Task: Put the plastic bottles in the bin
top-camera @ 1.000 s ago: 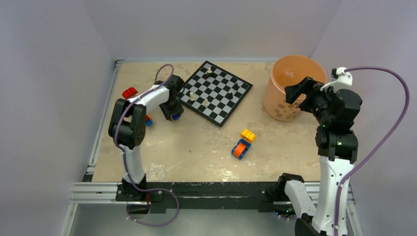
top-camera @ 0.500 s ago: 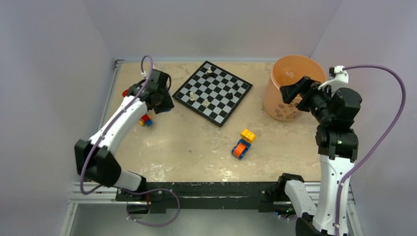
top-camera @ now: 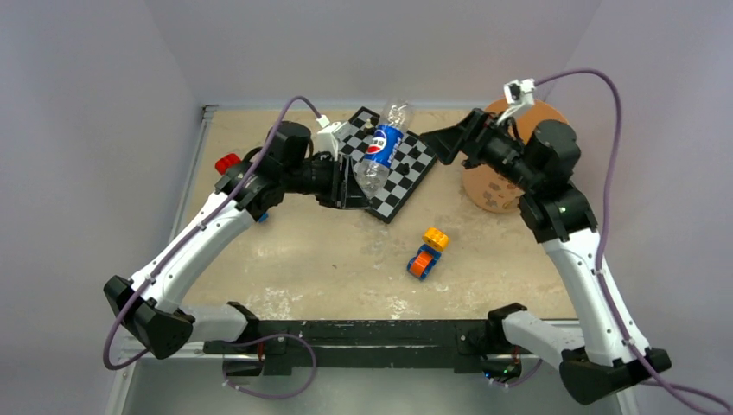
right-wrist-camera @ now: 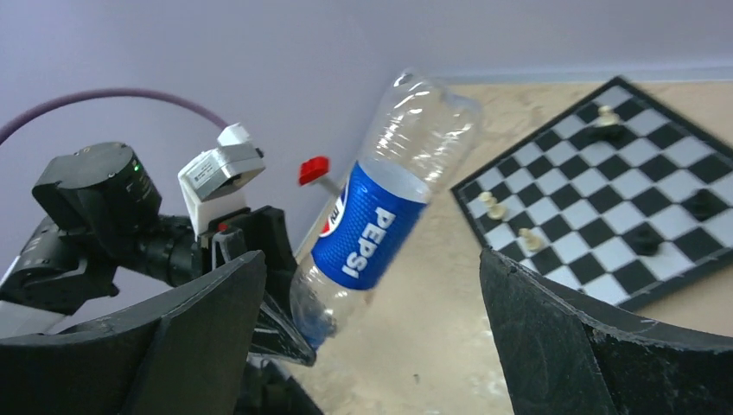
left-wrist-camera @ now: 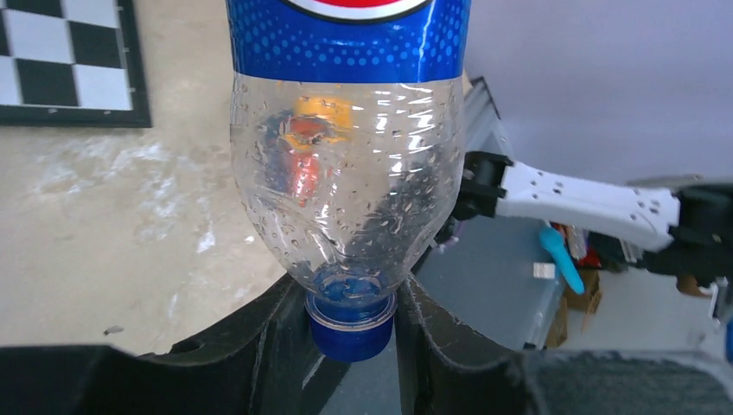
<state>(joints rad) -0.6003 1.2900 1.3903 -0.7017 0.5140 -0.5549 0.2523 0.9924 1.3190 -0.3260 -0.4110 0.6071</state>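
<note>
A clear Pepsi-labelled plastic bottle [top-camera: 384,149] is held up above the chessboard, cap down and base tilted up and to the right. My left gripper [top-camera: 359,192] is shut on its blue cap [left-wrist-camera: 352,327], one finger on each side of the neck. My right gripper [top-camera: 436,143] reaches left from the bin and stands open, apart from the bottle. In the right wrist view the bottle [right-wrist-camera: 380,220] hangs ahead, between the wide-spread fingers [right-wrist-camera: 186,337]. The round orange bin [top-camera: 484,186] stands at the far right, mostly hidden behind my right arm.
A chessboard [top-camera: 413,177] with a few pieces lies at the back middle under the bottle. An orange, blue and yellow toy block car [top-camera: 426,253] sits mid-table. A red block [top-camera: 227,162] lies at the far left beside my left arm.
My left gripper closed on the bottle beside the chessboard and swung it up to the middle over the chessboard. My right arm turned away from the bin toward the bottle, still open.
</note>
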